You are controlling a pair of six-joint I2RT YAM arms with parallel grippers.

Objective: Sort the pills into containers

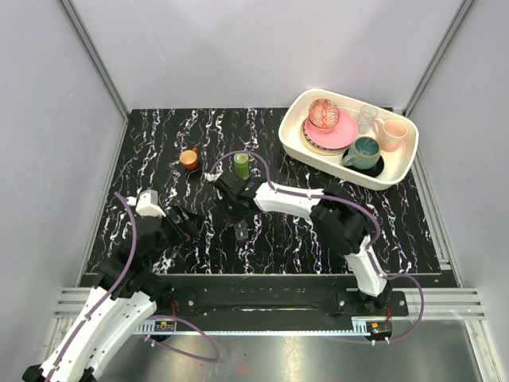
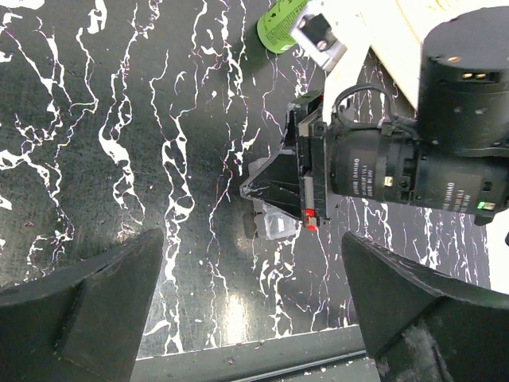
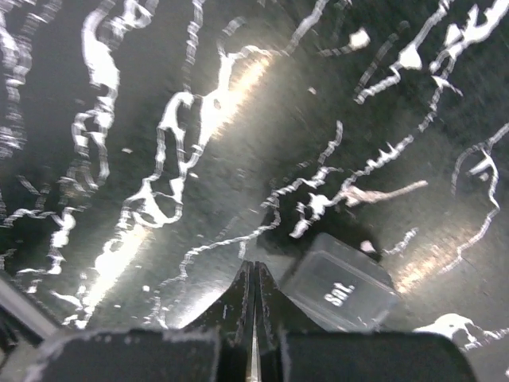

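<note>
Black tabletop (image 1: 334, 239) w/ white marble veining, plain pale walls on 3 sides. Both arm bases sit at the near edge.

R arm reaches left across the table to the centre. R gripper (image 3: 254, 288) is closed: the two fingers meet along a thin seam and nothing shows btwn them. Its tips are down at the surface. The pill box (image 3: 340, 293), a small translucent grey compartment strip, lies flat on the table just right of those tips; one lid reads "Sat." Can't tell whether finger and box touch. From the top cam the box is a small pale patch right under the R gripper, approx mid-table and nearer the arms than the green bottle (image 1: 241, 165). No pills can be made out in any view.

L gripper (image 2: 250, 259) is spread wide w/ nothing btwn the fingers. It sits left of the R gripper, facing it and the box, apart from both.

Green bottle stands upright just behind the R wrist. Small orange cup (image 1: 188, 159) is left of the bottle, apart from it. White tray (image 1: 288, 137) at far right holds a pink plate (image 1: 338, 134), teal mug (image 1: 364, 151) and other dishes.
</note>
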